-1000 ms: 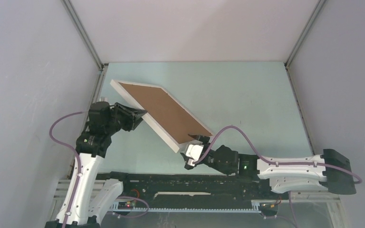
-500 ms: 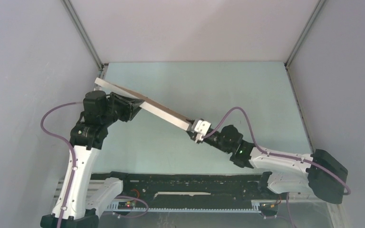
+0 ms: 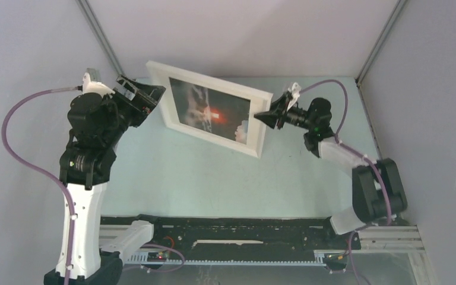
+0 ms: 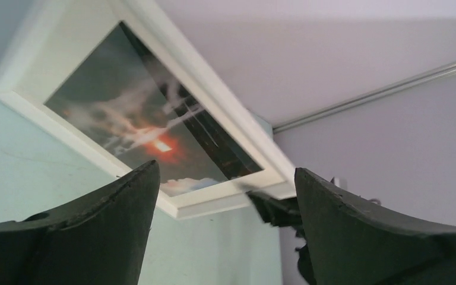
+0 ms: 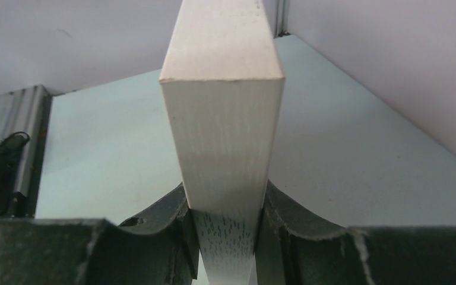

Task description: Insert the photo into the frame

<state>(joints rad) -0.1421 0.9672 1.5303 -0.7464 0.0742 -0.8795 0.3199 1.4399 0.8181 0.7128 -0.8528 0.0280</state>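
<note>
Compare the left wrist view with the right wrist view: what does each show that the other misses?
Only the left wrist view shows the front of the thin white picture frame with the dark-sky, red-sun photo behind its pane, seen between the open left gripper, which touches nothing.

Only the right wrist view shows up close the right gripper clamped on the frame's bare white edge, fingers pressed to both faces; no picture is visible from there.

Both show the frame lifted above the pale green table and the grey enclosure walls.
</note>
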